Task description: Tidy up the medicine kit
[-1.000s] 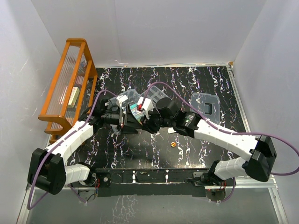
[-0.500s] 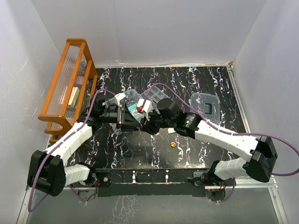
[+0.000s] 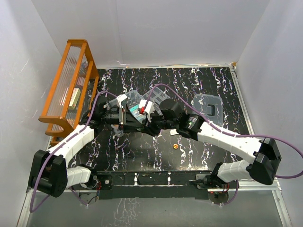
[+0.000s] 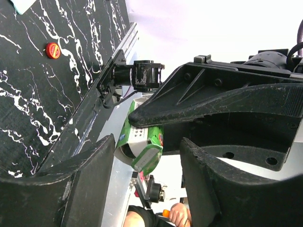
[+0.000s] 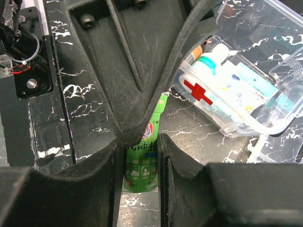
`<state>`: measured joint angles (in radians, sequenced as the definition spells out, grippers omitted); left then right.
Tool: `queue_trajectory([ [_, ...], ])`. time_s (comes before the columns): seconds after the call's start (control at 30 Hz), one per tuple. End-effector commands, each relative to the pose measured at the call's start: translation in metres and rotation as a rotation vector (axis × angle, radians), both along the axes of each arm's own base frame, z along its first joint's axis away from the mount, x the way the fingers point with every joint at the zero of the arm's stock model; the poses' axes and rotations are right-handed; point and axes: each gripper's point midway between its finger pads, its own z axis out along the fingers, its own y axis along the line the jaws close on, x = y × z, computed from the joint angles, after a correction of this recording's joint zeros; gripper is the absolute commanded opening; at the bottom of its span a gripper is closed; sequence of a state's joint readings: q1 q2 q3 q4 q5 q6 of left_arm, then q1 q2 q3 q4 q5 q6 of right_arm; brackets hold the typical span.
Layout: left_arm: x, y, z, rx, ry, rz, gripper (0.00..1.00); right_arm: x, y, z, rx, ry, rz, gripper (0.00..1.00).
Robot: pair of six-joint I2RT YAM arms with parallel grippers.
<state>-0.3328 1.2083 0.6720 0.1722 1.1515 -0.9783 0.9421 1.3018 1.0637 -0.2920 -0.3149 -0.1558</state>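
The green pack (image 5: 139, 165) carries white Chinese characters and small print I cannot read; the clear medicine box (image 5: 239, 124) has a red cross (image 5: 198, 92) on its wall. The right gripper (image 5: 138, 146) is clamped on the pack over the marbled table (image 3: 199, 151), just beside that wall. The left gripper (image 4: 147, 142) stands half closed around the same pack; whether it presses, I cannot tell. The lid (image 3: 207, 107) lies apart at right, bare table between
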Motion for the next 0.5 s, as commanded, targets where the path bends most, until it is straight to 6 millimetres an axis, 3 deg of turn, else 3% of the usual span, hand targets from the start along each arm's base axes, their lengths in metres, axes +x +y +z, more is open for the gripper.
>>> queue_trajectory([
  [0.0, 0.0035, -0.0014, 0.0073, -0.027, 0.023, 0.013, 0.52, 0.0017, 0.0141, 0.0369, 0.125, -0.079, 0.038, 0.27],
  [0.17, 0.0017, -0.0019, 0.0095, -0.058, 0.04, 0.022, 0.45, 0.003, 0.018, 0.0382, 0.137, -0.08, 0.041, 0.28],
  [0.33, -0.0019, -0.0005, 0.0068, -0.051, 0.031, 0.008, 0.32, 0.0076, 0.0196, 0.0354, 0.13, -0.077, 0.023, 0.29],
  [0.47, -0.002, -0.0006, 0.0119, -0.057, 0.011, 0.002, 0.25, 0.011, 0.0174, 0.0331, 0.121, -0.072, -0.004, 0.35],
])
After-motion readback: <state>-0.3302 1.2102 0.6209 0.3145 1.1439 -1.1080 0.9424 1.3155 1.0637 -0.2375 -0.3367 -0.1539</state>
